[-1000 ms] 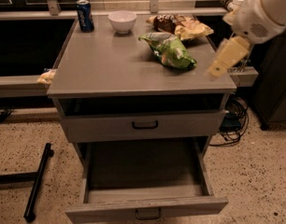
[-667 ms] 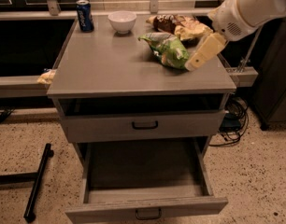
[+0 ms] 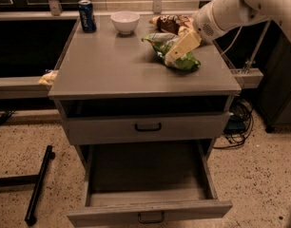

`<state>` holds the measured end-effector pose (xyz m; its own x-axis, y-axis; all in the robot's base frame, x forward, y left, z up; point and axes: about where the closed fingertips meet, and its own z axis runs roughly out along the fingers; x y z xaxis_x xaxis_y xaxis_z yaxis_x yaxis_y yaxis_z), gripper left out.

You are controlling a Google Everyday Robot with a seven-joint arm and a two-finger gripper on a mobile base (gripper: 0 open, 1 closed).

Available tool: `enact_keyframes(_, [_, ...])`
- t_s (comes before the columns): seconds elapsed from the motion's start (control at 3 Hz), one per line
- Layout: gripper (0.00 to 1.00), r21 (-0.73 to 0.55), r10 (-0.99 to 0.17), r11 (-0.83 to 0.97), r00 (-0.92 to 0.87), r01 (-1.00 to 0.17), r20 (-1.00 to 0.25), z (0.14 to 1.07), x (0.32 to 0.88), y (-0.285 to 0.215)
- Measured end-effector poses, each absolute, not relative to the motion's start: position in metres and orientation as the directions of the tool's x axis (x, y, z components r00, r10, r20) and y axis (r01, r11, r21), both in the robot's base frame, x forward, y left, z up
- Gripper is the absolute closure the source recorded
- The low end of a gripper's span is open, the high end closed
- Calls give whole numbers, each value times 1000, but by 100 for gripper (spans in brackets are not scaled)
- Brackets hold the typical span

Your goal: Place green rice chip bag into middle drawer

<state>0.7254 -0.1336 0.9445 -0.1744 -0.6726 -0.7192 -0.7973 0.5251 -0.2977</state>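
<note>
The green rice chip bag [image 3: 189, 62] lies on the grey cabinet top [image 3: 112, 65], right of centre. My gripper [image 3: 181, 48] comes in from the upper right on a white arm and sits right over the bag, covering its middle. The middle drawer [image 3: 112, 213] is the lower handled drawer. It is pulled out wide open towards the camera and its inside [image 3: 145, 170] holds nothing.
The handled drawer above [image 3: 148, 126] is shut. A blue can [image 3: 87, 15], a white bowl [image 3: 125, 22] and a brown snack bag [image 3: 170, 23] stand at the back of the top. A black bar [image 3: 38, 184] lies on the floor at left, and cables [image 3: 236, 127] at right.
My gripper has moved left from the cabinet top's right edge to over the green bag. The bag and the drawers have not moved.
</note>
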Motion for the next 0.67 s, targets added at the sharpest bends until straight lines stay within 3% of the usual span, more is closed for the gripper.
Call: enact_keyframes(0.67, [0, -225, -622, 583, -250, -780, -742, 909, 771, -124])
